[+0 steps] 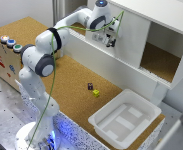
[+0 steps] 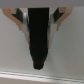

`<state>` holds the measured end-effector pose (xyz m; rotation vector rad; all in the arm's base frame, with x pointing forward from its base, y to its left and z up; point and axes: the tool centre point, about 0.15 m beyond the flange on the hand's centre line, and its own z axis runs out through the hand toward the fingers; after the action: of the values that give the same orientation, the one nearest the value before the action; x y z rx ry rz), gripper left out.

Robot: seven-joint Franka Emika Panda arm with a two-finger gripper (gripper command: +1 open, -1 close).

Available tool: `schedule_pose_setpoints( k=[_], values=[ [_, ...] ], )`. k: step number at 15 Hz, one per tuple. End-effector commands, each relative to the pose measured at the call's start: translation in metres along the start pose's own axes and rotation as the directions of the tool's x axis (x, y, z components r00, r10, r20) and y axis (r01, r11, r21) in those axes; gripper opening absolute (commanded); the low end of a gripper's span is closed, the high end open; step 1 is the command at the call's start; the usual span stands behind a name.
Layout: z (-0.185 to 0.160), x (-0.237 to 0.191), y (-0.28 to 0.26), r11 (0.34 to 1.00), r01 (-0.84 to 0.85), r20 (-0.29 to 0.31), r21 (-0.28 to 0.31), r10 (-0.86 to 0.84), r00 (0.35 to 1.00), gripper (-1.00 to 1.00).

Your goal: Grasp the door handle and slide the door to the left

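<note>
Cork-topped tabletop [image 1: 66, 82] under a white cabinet, white door [image 1: 128, 40] covering its left part (exterior view), tool [image 1: 112, 36] pinching the dark door handle [image 2: 40, 37], white tray [image 1: 125, 120] nearby

No legible text, labels or numbers anywhere

We looked over both views and could read nothing. The only marks we found were small coloured stickers or symbols, red and blue, on the front of the wooden box [image 1: 6, 65], which stood well away from the pincer [image 1: 111, 40] on the exterior view's left; they were too small and blurred for us to make out as letters or signs. The box's coloured round buttons [image 1: 10, 43] carried no marking we could tell. In the wrist view, the dark handle [image 2: 40, 37] against the white door [image 2: 70, 55] bore no writing we could read.
</note>
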<state>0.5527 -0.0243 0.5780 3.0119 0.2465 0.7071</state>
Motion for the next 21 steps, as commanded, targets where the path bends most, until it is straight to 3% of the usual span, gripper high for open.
schedule_pose_setpoints(
  k=[1, 7, 17, 18, 21],
  values=[
    [0.055, -0.013, -0.063, 0.989, 0.059, -0.053, -0.134, -0.067, 0.996, -1.0],
    [0.059, -0.002, -0.112, 0.991, -0.012, -0.044, -0.133, 0.007, 0.999, -1.0],
    [0.039, 0.009, -0.183, 0.955, -0.125, -0.055, -0.268, 0.114, 0.992, -1.0],
    [0.037, 0.009, -0.187, 0.953, -0.127, -0.056, -0.274, 0.116, 0.992, 1.0],
    [0.027, 0.011, -0.198, 0.963, -0.135, -0.067, -0.233, 0.122, 0.99, 1.0]
  ],
)
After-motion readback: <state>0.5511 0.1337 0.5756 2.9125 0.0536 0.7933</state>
